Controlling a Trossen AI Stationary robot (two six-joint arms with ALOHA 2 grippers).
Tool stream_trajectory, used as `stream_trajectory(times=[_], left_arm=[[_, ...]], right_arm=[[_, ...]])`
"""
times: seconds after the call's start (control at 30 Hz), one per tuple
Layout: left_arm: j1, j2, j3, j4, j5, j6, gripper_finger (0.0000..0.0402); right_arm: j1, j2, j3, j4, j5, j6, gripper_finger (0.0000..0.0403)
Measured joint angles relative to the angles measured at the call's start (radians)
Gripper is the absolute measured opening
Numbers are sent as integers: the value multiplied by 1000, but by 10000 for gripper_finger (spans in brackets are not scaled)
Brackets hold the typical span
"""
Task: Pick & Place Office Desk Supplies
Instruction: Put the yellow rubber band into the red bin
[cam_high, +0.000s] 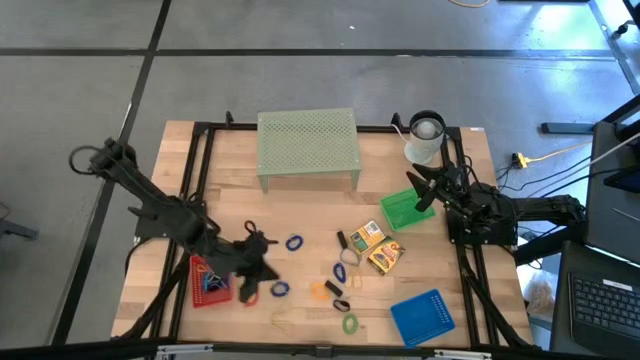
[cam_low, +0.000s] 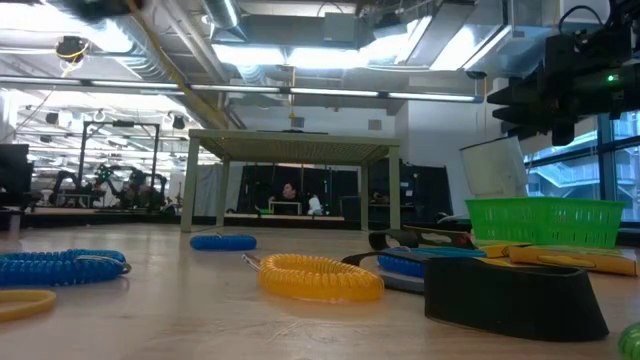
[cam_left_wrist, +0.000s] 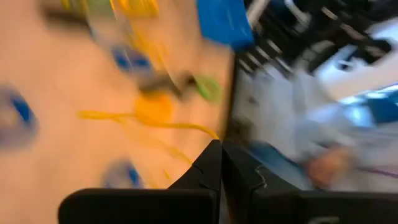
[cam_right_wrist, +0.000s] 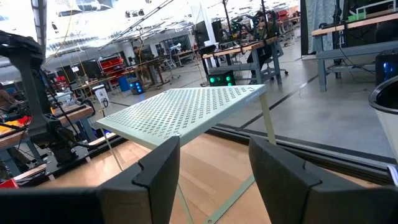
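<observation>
Office supplies, little coiled rings (cam_high: 294, 242), black clips (cam_high: 341, 304) and two yellow boxes (cam_high: 376, 246), lie loose mid-table. The left gripper (cam_high: 262, 254), fingers pinched together on a thin yellow band, sits nearest them. The right gripper (cam_high: 424, 190) (fingers half open) waits over the green tray (cam_high: 400, 211).

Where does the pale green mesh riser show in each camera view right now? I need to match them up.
High view: mesh riser at the table's far edge, centre.
Low view: it stands in the background, centre, legs visible.
Left wrist view: not in it.
Right wrist view: fills the middle, just beyond the open fingers.
Shared landmark: the green tray, right of the riser in the high view, at the right in the low view.
</observation>
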Motion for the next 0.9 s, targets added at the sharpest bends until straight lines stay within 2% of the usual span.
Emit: stream_trajectory(times=[0.13,0.27,0.43,0.6,0.77,0.9], left_arm=[[-38,-84,0,-151,82,-248,2],[-90,-131,0,-331,179,-426,2],[-171,-143,0,-512,324,-558,1],[-241,-143,0,-573,464,-647,2],[-288,-143,0,-615,484,-712,1],[-312,-142,0,-712,484,-759,2]], right_arm=[[0,0,0,0,0,0,194],[0,0,0,0,0,0,194],[0,0,0,0,0,0,194],[0,0,0,0,0,0,194],[0,0,0,0,0,0,194],[0,0,0,0,0,0,194]])
